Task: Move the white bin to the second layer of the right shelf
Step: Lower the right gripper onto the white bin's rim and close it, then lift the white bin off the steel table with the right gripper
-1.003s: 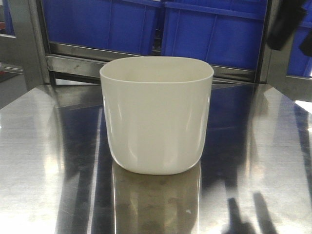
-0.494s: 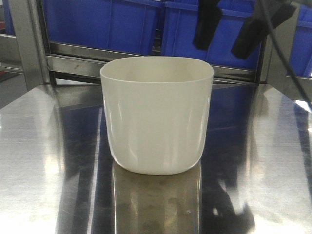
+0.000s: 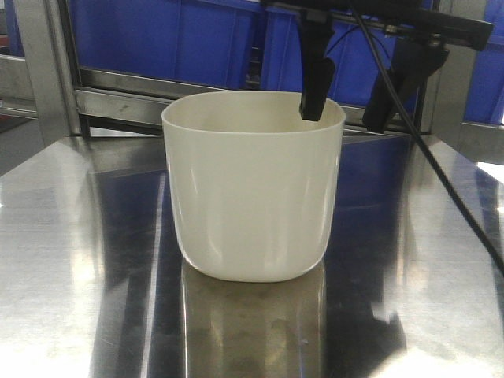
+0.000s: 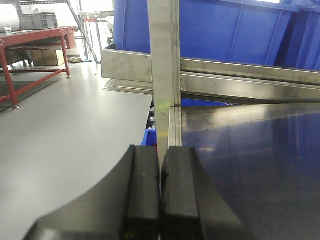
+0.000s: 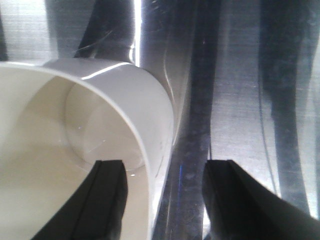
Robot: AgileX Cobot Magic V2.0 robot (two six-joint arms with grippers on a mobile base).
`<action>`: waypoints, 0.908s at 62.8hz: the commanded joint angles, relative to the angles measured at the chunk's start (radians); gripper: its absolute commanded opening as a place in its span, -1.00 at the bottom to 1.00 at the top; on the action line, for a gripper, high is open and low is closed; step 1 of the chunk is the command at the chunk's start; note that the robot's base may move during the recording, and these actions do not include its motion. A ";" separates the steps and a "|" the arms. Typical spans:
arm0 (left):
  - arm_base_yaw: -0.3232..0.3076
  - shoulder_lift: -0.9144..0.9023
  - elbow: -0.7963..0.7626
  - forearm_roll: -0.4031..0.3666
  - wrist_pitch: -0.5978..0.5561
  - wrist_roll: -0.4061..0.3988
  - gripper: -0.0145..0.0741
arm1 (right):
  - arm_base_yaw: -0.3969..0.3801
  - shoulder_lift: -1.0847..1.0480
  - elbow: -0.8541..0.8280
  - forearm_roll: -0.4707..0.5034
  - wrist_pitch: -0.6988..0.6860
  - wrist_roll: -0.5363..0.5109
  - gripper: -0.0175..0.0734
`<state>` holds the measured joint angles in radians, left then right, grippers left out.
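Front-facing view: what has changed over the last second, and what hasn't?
The right gripper came down from the upper right corner and leftward to the right rim of the white bin. It is open, one finger inside the mouth, the other outside the wall; nothing is gripped yet. The bin stands unmoved on the steel table, blue crates behind.

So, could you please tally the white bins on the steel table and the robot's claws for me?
white bin: 1
claws: 2 (left claw shut, right claw open astride the bin's rim)
Total: 3
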<state>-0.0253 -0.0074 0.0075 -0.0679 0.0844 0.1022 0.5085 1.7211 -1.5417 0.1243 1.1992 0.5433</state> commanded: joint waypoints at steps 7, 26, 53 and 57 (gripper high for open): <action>-0.008 -0.013 0.037 -0.006 -0.084 -0.003 -0.48 | 0.020 -0.022 -0.030 -0.015 -0.010 0.010 0.41; -0.008 -0.013 0.037 -0.006 -0.084 -0.003 -0.48 | 0.035 0.001 -0.030 -0.029 -0.008 0.017 0.41; -0.008 -0.013 0.037 -0.006 -0.084 -0.003 -0.48 | 0.035 0.001 -0.030 -0.047 -0.003 0.017 0.18; -0.008 -0.013 0.037 -0.006 -0.084 -0.003 -0.48 | 0.035 0.001 -0.030 -0.047 -0.006 0.018 0.02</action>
<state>-0.0253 -0.0074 0.0075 -0.0679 0.0844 0.1022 0.5427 1.7711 -1.5417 0.0837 1.2010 0.5591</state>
